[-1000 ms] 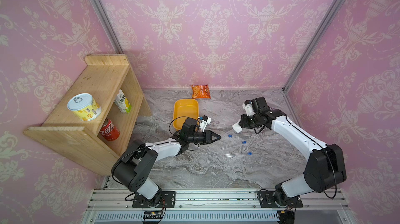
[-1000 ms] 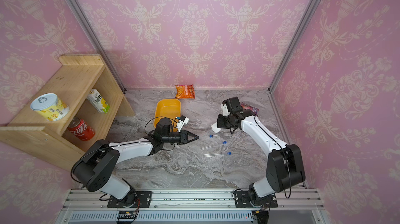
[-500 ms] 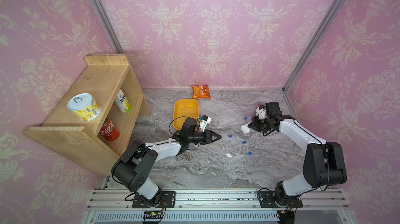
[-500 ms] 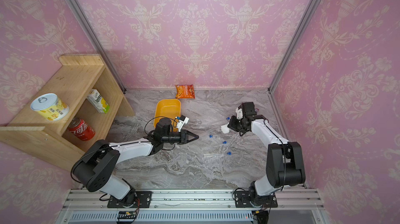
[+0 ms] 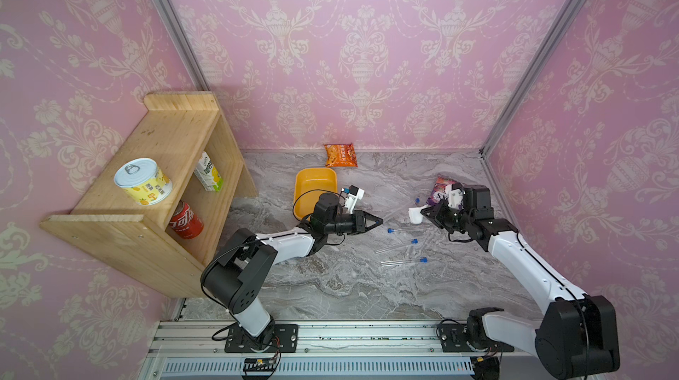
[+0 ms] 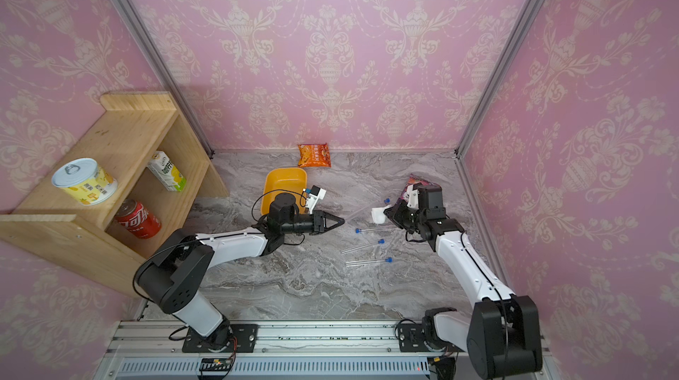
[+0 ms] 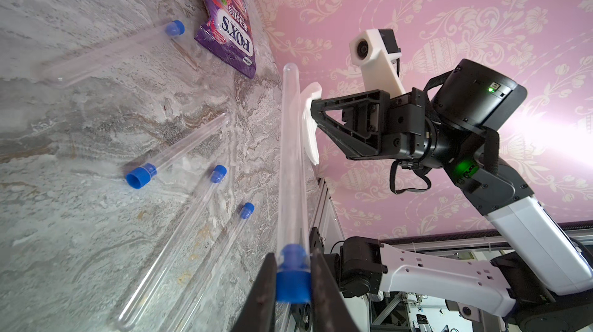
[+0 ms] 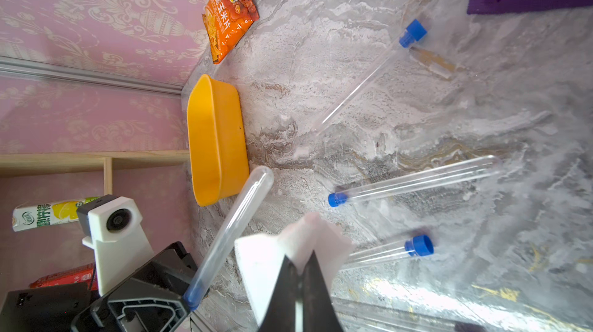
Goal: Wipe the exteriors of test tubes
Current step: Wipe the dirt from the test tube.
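Top views: left gripper (image 5: 379, 220) and right gripper (image 5: 423, 213) face each other low over the marble table (image 5: 330, 286), with four loose tubes (image 5: 402, 261) lying between the arms. Left wrist: jaws narrowly apart, pinching the held tube (image 7: 290, 154) by its blue cap. Right wrist: jaws clamped tight on the white wipe (image 8: 272, 256), just beside that tube.
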Motion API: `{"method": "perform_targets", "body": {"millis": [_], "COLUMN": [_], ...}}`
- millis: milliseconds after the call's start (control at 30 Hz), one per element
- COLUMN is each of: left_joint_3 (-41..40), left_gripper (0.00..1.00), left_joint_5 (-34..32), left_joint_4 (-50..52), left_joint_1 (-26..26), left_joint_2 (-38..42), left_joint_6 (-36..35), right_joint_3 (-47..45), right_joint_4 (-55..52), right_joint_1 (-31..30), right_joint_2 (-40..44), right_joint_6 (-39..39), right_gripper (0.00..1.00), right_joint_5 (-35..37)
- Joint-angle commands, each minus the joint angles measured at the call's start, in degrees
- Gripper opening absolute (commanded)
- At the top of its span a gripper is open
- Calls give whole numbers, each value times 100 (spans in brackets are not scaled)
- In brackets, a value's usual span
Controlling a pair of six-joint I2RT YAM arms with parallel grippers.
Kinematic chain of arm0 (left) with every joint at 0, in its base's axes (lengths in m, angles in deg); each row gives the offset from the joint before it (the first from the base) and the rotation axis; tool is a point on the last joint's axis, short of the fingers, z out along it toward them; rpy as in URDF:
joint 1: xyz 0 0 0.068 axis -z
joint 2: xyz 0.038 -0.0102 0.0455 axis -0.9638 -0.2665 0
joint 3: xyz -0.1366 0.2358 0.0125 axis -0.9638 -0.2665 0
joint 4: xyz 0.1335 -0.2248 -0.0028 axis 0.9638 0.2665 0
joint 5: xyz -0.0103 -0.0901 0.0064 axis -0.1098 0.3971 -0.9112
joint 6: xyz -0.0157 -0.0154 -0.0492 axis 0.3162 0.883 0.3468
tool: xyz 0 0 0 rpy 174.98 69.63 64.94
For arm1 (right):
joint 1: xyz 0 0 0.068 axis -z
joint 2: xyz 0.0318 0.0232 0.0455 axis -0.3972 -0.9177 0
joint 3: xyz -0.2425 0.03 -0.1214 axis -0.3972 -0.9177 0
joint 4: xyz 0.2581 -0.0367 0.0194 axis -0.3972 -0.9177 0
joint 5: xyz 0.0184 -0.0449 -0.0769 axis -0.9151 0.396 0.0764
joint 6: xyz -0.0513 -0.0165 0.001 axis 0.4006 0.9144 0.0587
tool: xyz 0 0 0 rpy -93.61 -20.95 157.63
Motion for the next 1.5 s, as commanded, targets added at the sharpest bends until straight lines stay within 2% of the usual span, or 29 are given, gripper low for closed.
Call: {"method": "perform_targets", "body": {"millis": [0, 233, 667, 1467], "left_joint_3": [189, 172, 190, 321], "left_gripper": [20, 20, 20, 20], "left_joint_5": [-58, -60, -124, -313], "left_joint_4": [-217, -183, -278, -479], "left_joint_1": [52, 87, 190, 193], "left_joint_2": [-62, -15, -124, -335], "left_joint_6": [100, 87, 135, 189], "right_joint_3": [-57, -85, -80, -205], "right_joint_4": [36, 51, 674, 871], "right_joint_1": [-37, -30, -78, -1134], "right_joint_2": [57, 67, 42, 139], "right_joint_6": [-176, -115, -648, -996], "right_gripper": [0, 0, 0, 0], "right_joint_5": [231, 630, 502, 841]}}
